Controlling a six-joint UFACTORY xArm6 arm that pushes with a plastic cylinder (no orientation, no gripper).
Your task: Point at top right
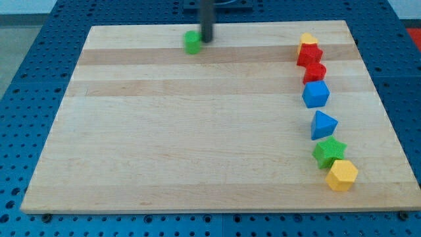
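My tip [206, 39] is near the view's top, left of centre, just right of a small green block [192, 42] and nearly touching it. A column of blocks runs down the view's right side: a yellow block [307, 40] at the top, a red block [310, 54], a second red block [315, 72], a blue cube [316, 94], a blue triangular block [323, 124], a green star [329, 152] and a yellow hexagonal block [341, 175]. My tip is far to the left of this column.
The wooden board [197, 145] lies on a blue perforated table [26, 66]. The rod's upper part leaves the view at the top edge.
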